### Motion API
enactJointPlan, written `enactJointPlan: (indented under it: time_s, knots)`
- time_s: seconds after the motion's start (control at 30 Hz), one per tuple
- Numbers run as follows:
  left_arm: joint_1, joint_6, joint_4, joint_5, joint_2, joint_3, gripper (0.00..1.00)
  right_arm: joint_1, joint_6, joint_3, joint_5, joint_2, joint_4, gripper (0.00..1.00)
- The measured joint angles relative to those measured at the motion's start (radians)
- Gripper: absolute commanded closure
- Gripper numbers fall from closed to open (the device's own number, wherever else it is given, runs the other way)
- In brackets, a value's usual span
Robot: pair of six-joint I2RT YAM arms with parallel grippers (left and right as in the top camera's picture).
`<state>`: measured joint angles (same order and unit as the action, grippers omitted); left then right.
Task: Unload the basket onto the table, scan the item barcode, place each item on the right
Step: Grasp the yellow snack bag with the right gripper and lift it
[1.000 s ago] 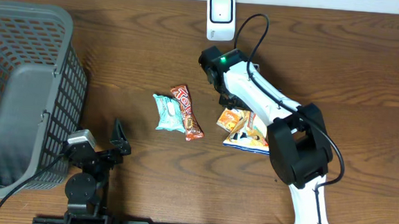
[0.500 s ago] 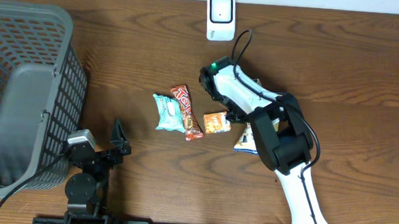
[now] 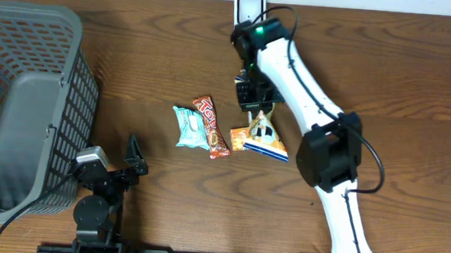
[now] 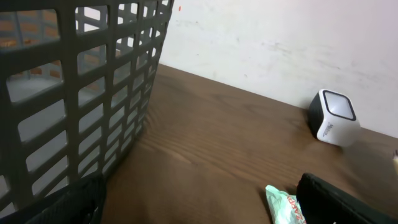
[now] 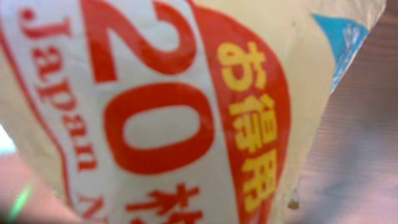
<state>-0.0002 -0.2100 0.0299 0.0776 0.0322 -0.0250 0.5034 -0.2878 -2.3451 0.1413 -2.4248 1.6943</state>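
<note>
Cream film printed in red fills my right wrist view, so my right tool is clenched on the snack bag. The bag trails from it towards me, well short of the scanner, its far end just beside the orange packet. My worry is the grip: I seem to hold only a pinch of slick wrapper, and a quick swing could let it slide out. I see no barcode on the face in view, so I may present the wrong side. The sagging end could drag the orange packet along the table, and my wrist sits close enough to knock the scanner. My left tool rests spread wide, holding nothing.
</note>
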Motion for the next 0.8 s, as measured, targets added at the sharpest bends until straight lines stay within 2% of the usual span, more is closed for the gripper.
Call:
enactJointPlan:
  time_s: [0.1,0.27,0.63,0.8]
  knots:
    - [0.0,0.0,0.0,0.0,0.0,0.0,0.02,-0.019,0.155,-0.01,0.163,0.025,0.0,0.99]
    - [0.0,0.0,0.0,0.0,0.0,0.0,0.02,-0.037,0.379,-0.012,0.541,0.047,0.003,0.99]
    - [0.0,0.0,0.0,0.0,0.0,0.0,0.02,-0.008,0.516,-0.012,1.044,0.047,0.003,0.99]
    - [0.0,0.0,0.0,0.0,0.0,0.0,0.02,0.05,0.62,-0.012,1.162,0.047,0.003,0.99]
